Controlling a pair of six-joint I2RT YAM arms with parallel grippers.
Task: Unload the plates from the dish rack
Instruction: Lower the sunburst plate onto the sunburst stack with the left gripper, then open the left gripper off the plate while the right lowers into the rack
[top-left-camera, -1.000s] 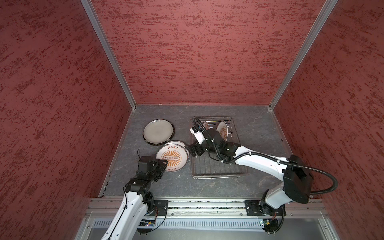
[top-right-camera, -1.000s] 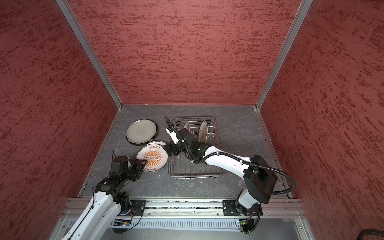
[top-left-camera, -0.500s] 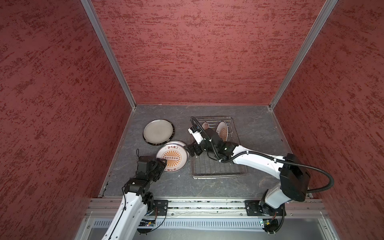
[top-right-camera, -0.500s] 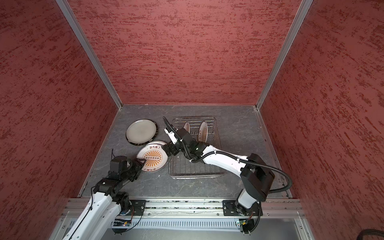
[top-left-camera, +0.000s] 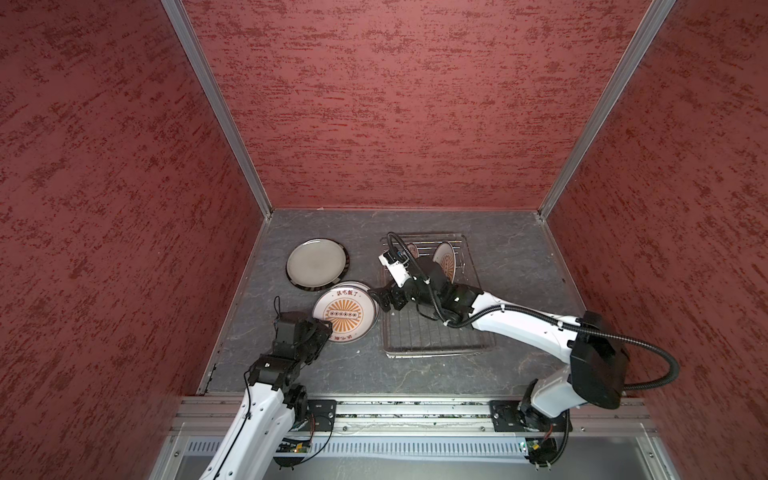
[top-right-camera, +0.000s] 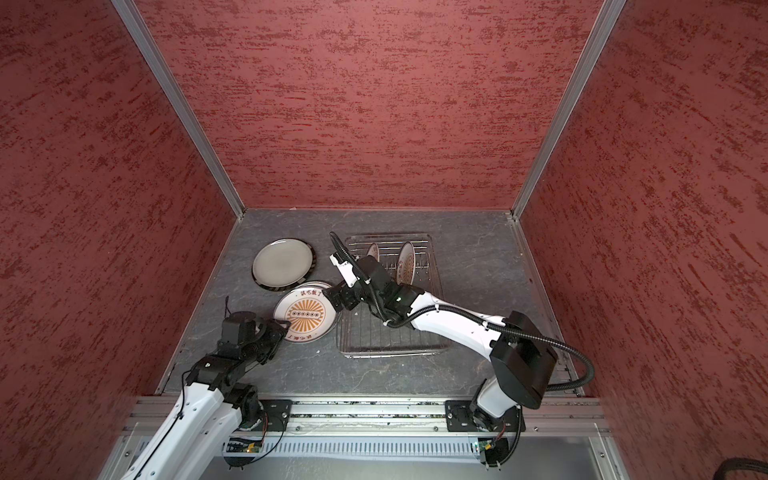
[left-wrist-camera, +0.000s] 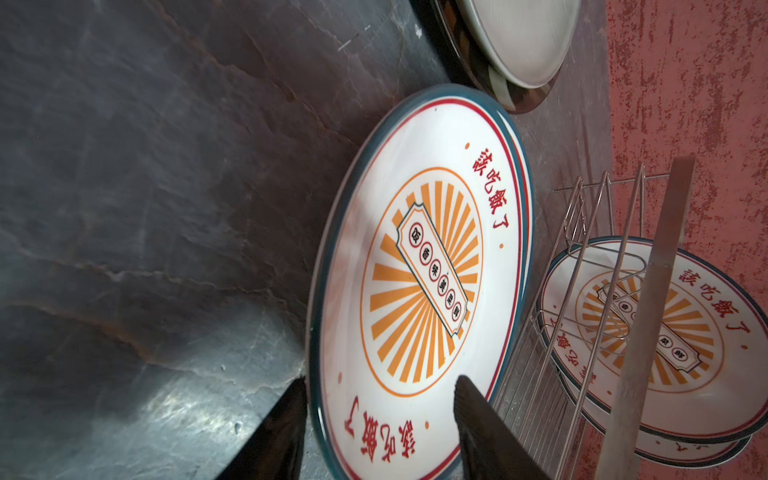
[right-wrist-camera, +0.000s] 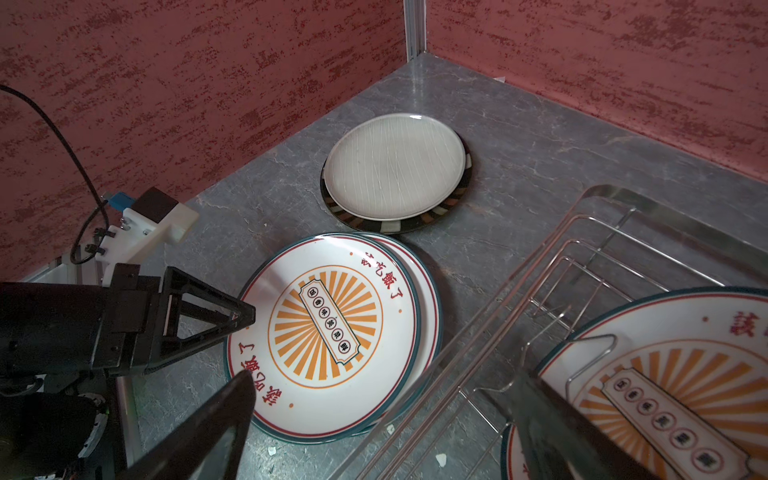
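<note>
Dish rack (top-left-camera: 419, 338), centre-right in both top views, on the grey desk (top-left-camera: 528, 266). Two sunburst plates (top-left-camera: 445, 258) stand on edge among the upright prongs (left-wrist-camera: 604, 232) at the rack's upper end; the visible remainder of the grid base is bare. Just left of the rack, two more plates of the same pattern lie flat as a stack (top-left-camera: 344, 318), the upper one slightly offset from the lower. Above and left of the stack, close to it, an off-white plate (top-left-camera: 316, 262) rests on a larger dark-rimmed striped plate (top-left-camera: 322, 286). The left gripper (top-left-camera: 326, 329) sits at the stack's lower-left rim. Its jaws stand apart astride the top plate's edge, one finger (left-wrist-camera: 482, 419) over the plate's face and the other beside the rim near the desk, the gap wider than the rim. The right gripper (top-left-camera: 381, 301) hovers over the rack's left rim, between rack and stack, jaws spread wide and holding nothing. The right arm (top-left-camera: 519, 328) with its black cable (top-left-camera: 674, 370) crosses the rack diagonally, hiding part of the grid and the lower edges of the standing plates. Red textured walls (top-left-camera: 374, 104) enclose the desk; an aluminium rail (top-left-camera: 395, 409) runs along the lower edge.
</note>
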